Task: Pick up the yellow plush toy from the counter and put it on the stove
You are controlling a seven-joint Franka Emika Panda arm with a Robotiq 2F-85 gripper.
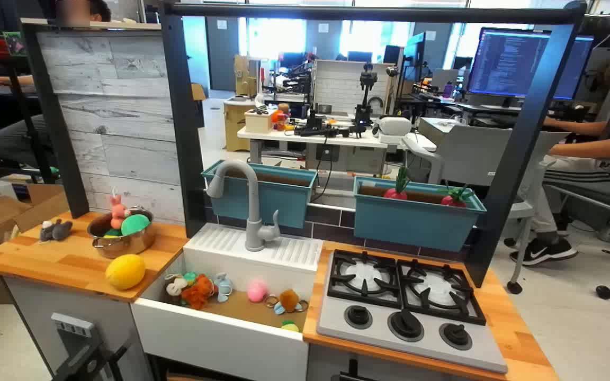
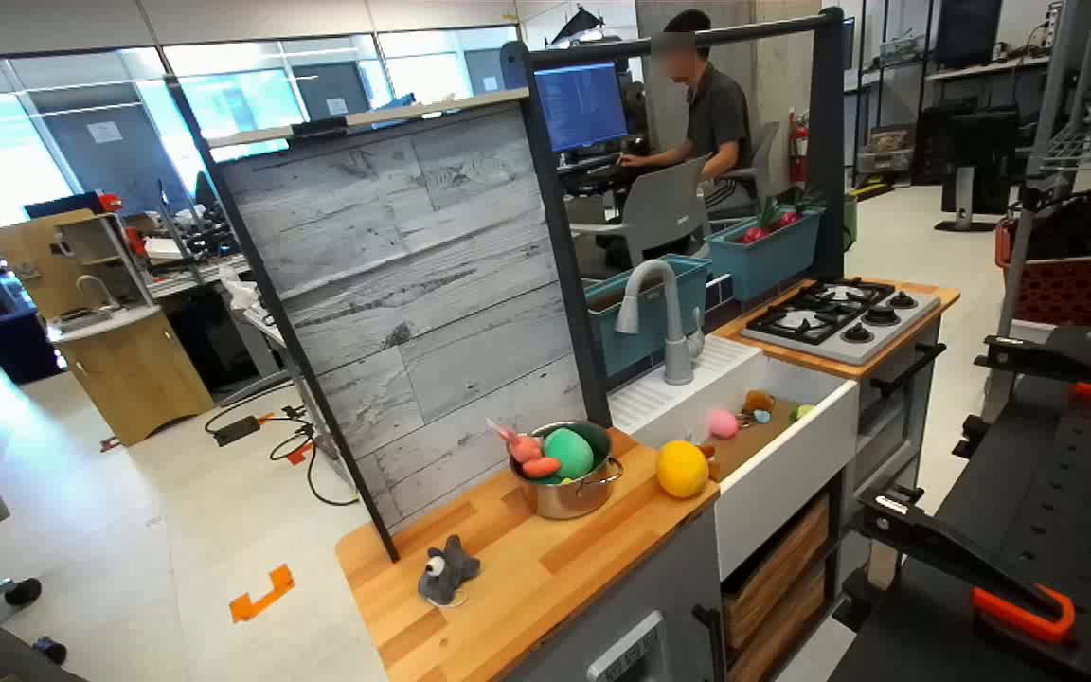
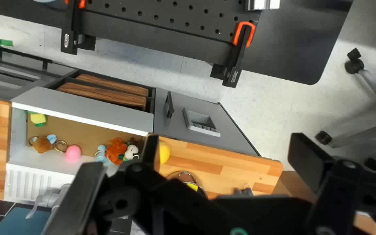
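Though whole in both exterior views, stove (image 1: pixel 382 313) partial in wrist view.

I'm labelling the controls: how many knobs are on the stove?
3, along the front of the stove in an exterior view: left knob, middle knob, right knob; none seems hidden.

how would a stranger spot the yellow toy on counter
Find the wooden counter across the white sink from the stove. The yellow toy sits near its sink-side front corner, outside the metal pot. Unlike the grey toy, it is rounded and bright yellow.
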